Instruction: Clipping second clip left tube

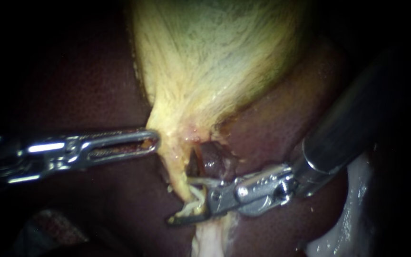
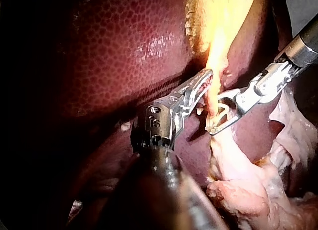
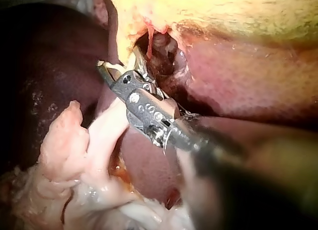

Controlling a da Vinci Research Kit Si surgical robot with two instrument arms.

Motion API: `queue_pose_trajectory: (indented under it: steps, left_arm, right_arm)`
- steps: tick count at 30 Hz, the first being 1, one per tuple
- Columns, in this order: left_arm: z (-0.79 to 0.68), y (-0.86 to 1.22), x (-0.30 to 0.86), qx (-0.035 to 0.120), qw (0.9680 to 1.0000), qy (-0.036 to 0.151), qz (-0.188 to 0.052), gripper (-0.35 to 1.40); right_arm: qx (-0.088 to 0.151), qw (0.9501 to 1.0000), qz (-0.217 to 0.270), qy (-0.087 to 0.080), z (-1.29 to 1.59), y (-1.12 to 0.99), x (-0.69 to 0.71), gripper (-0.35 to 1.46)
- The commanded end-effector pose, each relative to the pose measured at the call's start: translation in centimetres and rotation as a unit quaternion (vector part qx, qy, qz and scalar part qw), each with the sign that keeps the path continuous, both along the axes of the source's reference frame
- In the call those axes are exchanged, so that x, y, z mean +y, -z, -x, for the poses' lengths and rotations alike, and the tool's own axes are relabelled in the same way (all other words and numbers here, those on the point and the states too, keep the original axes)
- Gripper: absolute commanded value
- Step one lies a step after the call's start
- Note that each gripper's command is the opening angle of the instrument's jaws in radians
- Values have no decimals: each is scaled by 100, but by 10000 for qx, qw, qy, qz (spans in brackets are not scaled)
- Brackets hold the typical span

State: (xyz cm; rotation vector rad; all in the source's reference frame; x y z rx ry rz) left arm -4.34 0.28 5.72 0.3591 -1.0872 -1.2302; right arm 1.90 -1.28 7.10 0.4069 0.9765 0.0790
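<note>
The yellow gallbladder (image 1: 215, 57) narrows downward into the left tube (image 1: 174, 166), which runs beside a dark opening (image 1: 212, 159). My right instrument (image 1: 181, 200) comes in from the right. Its jaws stand apart around the tube's lower end, with a white clip (image 1: 193, 196) seated between them. The left wrist view shows the same: right instrument (image 2: 214, 115), clip (image 2: 217, 118), tube (image 2: 213, 98). My left instrument (image 1: 154, 142) lies flat from the left, and its jaws are shut on the edge of the gallbladder's neck (image 2: 218, 56). In the right wrist view the right instrument (image 3: 119, 61) reaches in under the gallbladder (image 3: 223, 11).
Dark red liver (image 2: 124, 51) surrounds the site on both sides (image 1: 272, 123). Pale loose tissue (image 1: 210, 238) hangs below the right instrument's jaws and shows large in the wrist views (image 3: 79, 155). More whitish tissue (image 1: 353, 214) lies under the right shaft.
</note>
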Motion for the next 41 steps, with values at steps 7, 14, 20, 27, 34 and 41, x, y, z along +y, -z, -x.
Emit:
queue_pose_trajectory:
  steps: [7,14,20,27,34,41]
  left_arm:
    - [1,0,0,-1,10000,-3,-1,-35]
    - [1,0,0,-1,10000,-1,-2,-35]
    - [2,0,0,0,10000,-1,-1,-35]
    - [2,-1,0,0,10000,-1,-1,-35]
    - [3,-2,1,0,10000,0,0,-35]
    - [5,-3,1,1,10000,2,0,-35]
  right_arm:
    - [-74,10000,23,38,-2,-7,-2,49]
    - [-160,9999,-46,37,0,-7,-3,30]
    - [-451,9983,-369,82,5,-4,-1,-35]
    - [-514,9979,-362,122,8,-8,0,-35]
    - [-513,9980,-359,125,9,-8,-1,-35]
    - [-511,9980,-359,127,9,-8,-1,-35]
